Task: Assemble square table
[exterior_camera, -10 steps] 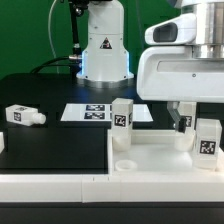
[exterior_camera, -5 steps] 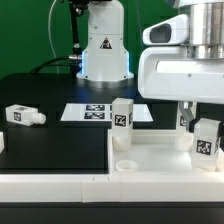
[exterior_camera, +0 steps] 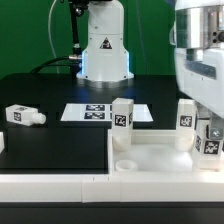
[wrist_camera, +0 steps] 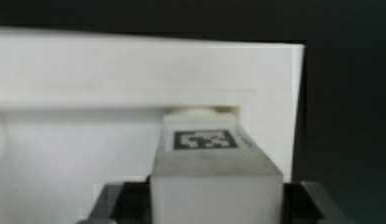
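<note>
The white square table slab (exterior_camera: pixel 150 155) lies at the exterior view's right. One tagged leg (exterior_camera: pixel 122 122) stands upright in its far-left corner socket, and a second leg (exterior_camera: pixel 187 122) stands further right. A third leg (exterior_camera: pixel 211 140) stands at the right edge, partly hidden by my hand. My gripper (exterior_camera: pixel 209 122) comes down over it. In the wrist view the gripper (wrist_camera: pixel 216 203) has its dark fingers (wrist_camera: pixel 126 203) tight on both sides of this tagged leg (wrist_camera: pixel 211 150), which points at the slab (wrist_camera: pixel 101 90). A fourth leg (exterior_camera: pixel 22 116) lies loose at the left.
The marker board (exterior_camera: pixel 95 113) lies flat behind the slab. The robot base (exterior_camera: pixel 103 50) stands at the back. A long low white border bar (exterior_camera: pixel 60 185) runs along the front edge. The black table top (exterior_camera: pixel 55 150) lies left of the slab.
My hand has shifted toward the exterior view's right and fills less of that side. The second upright leg now shows fully. The held leg stays in about the same place.
</note>
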Tool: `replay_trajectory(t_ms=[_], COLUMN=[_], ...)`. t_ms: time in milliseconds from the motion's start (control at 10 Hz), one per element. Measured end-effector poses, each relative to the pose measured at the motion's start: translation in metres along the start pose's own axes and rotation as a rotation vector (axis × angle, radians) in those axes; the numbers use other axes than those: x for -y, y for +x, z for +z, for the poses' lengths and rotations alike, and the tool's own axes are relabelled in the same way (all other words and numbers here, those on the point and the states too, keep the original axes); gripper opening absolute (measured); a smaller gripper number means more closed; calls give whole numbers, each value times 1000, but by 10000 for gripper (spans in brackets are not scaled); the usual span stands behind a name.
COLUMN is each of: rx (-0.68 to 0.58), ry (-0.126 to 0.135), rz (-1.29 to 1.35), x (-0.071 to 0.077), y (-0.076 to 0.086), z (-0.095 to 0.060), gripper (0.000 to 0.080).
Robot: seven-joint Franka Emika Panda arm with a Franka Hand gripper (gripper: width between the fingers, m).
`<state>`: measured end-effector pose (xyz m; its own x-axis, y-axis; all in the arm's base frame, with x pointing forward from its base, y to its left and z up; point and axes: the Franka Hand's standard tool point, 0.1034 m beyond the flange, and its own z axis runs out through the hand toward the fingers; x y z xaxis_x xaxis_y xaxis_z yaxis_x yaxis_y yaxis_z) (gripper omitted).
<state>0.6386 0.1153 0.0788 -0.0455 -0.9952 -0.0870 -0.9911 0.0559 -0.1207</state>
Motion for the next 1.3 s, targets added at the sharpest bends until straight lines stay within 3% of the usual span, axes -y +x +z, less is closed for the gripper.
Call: replay_trajectory(t_ms=[200,300,400,500,600,700,1000,1100,1200,1300], rx=[5,-5,-39,-43,-47,-47,-56,-81,-79,-81], ry=[0,-9,-40,-37,-40,-46,-53,-76,-80,-76], rz=[47,-53,-255,-451,-657,-780,-980,-1308,-1442,-1386], x=[0,-2,-6,-3,-3,-5,-3,0,4,4], y=[0,0,1,3,2,-3,0,-4,-4,-3], z=[0,0,3,2,2,3,2,0,-3,-2], gripper=[288,289,289,512,512,620,648,649,649,649])
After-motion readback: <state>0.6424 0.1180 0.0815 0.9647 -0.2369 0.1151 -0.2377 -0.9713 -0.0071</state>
